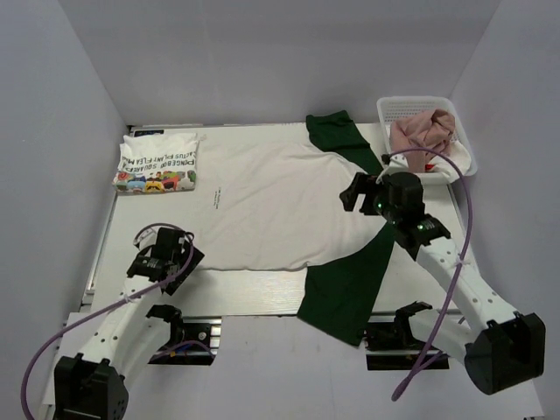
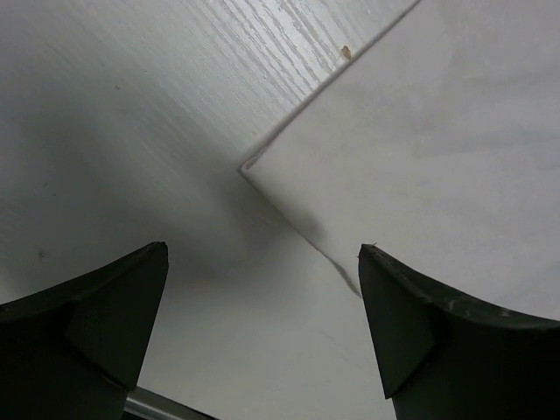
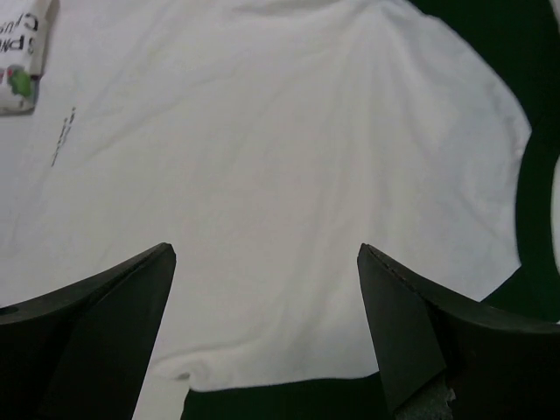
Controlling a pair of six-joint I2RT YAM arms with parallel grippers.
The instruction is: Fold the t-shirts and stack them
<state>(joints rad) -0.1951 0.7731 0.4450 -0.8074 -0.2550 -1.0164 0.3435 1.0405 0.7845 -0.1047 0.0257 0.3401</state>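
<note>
Top, left-wrist and right-wrist views of the folding table (image 1: 254,282). A white t-shirt with dark green sleeves (image 1: 271,201) (image 2: 437,131) (image 3: 262,131) lies spread flat across the middle of the table, its hem toward the left edge. One green sleeve (image 1: 337,131) points to the far edge. The other green sleeve (image 1: 350,280) runs out past the near edge.

A folded white t-shirt with black lettering and cartoon figures (image 1: 157,164) (image 3: 17,61) sits in the far-left corner, just beside the spread shirt. In the far-right corner stands a white lattice basket (image 1: 420,102) holding a crumpled dusty pink t-shirt (image 1: 424,131).

The left end effector (image 1: 171,260) (image 2: 262,249) is released. Its jaws stand apart and empty over the near-left hem corner of the spread shirt, one finger above bare table and the other above cloth. The right end effector (image 1: 354,194) (image 3: 267,249) is likewise released and empty, over the right part of the shirt's white body near the green sleeves. The right one is clear of the cloth; whether the left one touches it cannot be told.
</note>
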